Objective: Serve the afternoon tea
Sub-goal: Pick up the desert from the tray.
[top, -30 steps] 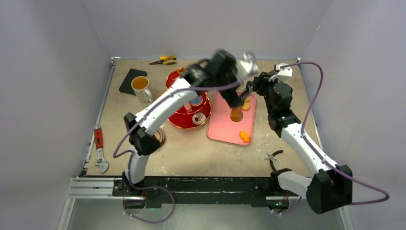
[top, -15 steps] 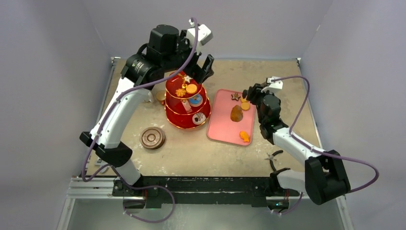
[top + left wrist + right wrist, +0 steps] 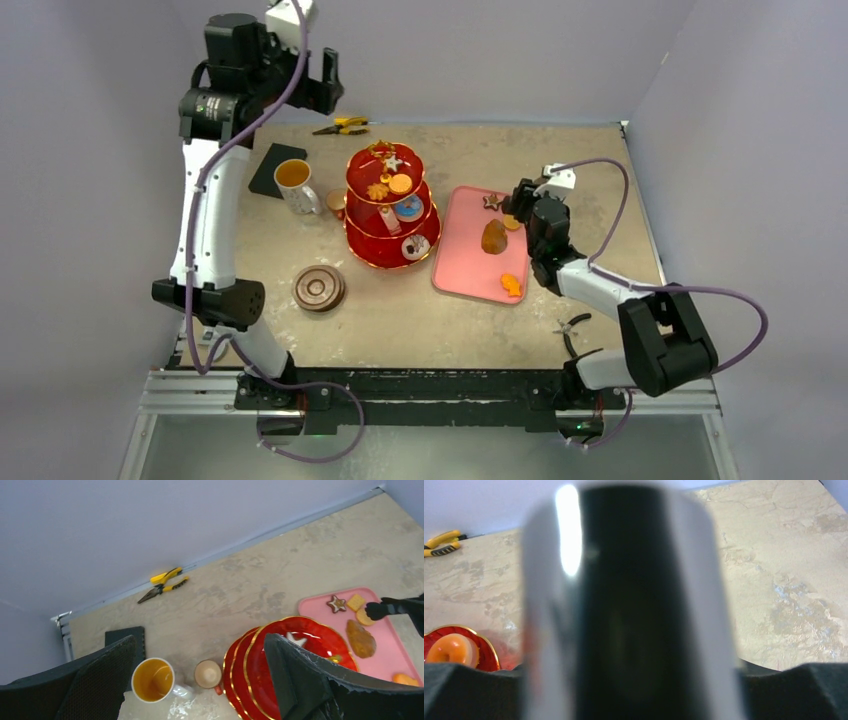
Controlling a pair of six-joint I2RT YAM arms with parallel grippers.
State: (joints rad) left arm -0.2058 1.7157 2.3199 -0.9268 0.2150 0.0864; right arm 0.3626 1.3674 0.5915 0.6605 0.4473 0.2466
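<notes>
The surface (image 3: 480, 310) is matt, mottled beige, stone-like and scuffed with pale patches. The stand (image 3: 368, 245) is glossy red with shiny gold rims. The tray (image 3: 465, 270) is smooth pink plastic, nearly matt. The mug (image 3: 299, 196) looks like glazed white ceramic. The tongs (image 3: 634, 605) are glossy silver metal with black tips, catching a bright glare. The left fingers (image 3: 310, 685) are matt black with a grainy texture.

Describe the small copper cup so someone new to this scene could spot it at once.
Find the red three-tier stand near the middle of the table; to its left stands a white mug of amber tea. The small copper cup sits between them, close to the stand's bottom tier. It is far smaller than the mug, brownish outside and pale inside.
</notes>
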